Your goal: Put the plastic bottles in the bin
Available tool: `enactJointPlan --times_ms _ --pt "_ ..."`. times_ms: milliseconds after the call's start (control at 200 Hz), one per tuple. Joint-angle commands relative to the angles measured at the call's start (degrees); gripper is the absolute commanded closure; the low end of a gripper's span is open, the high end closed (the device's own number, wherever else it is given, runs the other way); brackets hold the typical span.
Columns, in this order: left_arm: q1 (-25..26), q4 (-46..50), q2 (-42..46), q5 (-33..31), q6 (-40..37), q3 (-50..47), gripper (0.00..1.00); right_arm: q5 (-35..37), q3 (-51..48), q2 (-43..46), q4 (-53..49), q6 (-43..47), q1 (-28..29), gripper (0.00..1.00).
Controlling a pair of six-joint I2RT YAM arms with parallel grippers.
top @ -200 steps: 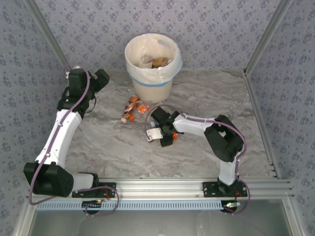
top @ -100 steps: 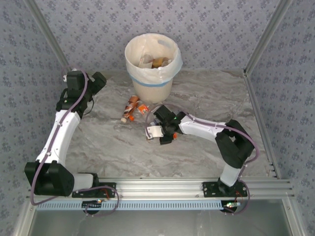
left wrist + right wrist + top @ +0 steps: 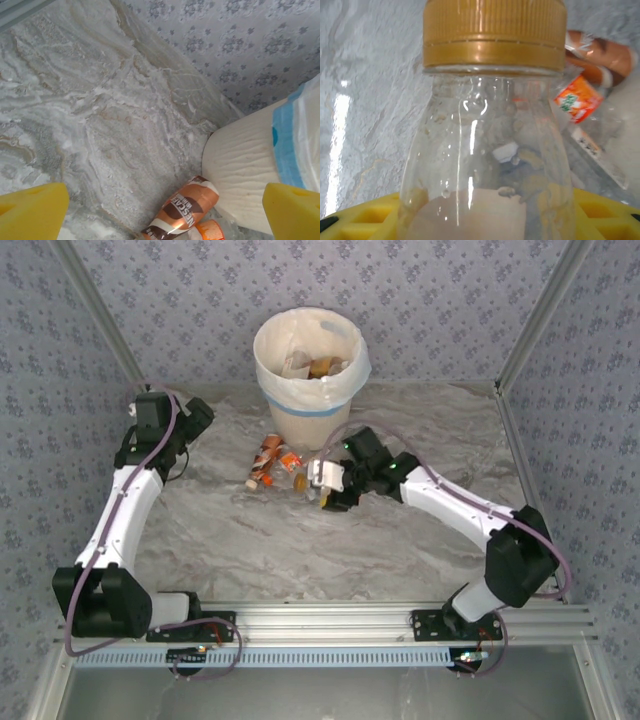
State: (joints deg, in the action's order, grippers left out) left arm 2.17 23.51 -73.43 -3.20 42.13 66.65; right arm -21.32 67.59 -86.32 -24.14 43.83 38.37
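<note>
left gripper (image 3: 203, 412) spread wide — right gripper (image 3: 328, 486) clamped, arm outstretched.

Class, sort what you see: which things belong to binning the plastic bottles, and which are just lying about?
Job:
round cream-white lined bin
clear gold-capped plastic bottle
brown-labelled plastic bottle
orange-labelled clear bottle

Bystanders:
grey marble tabletop
patterned grey wall
aluminium front rail

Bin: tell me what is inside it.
The bin holds a few bottles within its white bag liner; anything beneath them is hidden.
</note>
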Motion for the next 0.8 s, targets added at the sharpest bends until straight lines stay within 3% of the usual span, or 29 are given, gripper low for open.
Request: enactJointPlan --times_ms 0,305,600,795 --pt "-0.76 1.36 -0.05 1.34 0.01 -0.97 0.01 -7.64 4.36 2.9 4.21 -5.59 -2.67 0.58" --pt "-2.22 2.06 0.57 2.58 0.05 -2.38 0.01 -15.15 18.08 0.81 8.41 -14.55 -11.63 0.58" --pt "-3.04 2.23 1.78 3.21 0.47 -3.96 0.01 -11.98 37.45 -9.76 7.32 -22.19 -13.63 0.58" --pt "-3.25 2.46 2.92 3.27 0.72 -4.66 0.01 -1.64 49.34 -19.32 7.13 -27.43 -13.93 0.57"
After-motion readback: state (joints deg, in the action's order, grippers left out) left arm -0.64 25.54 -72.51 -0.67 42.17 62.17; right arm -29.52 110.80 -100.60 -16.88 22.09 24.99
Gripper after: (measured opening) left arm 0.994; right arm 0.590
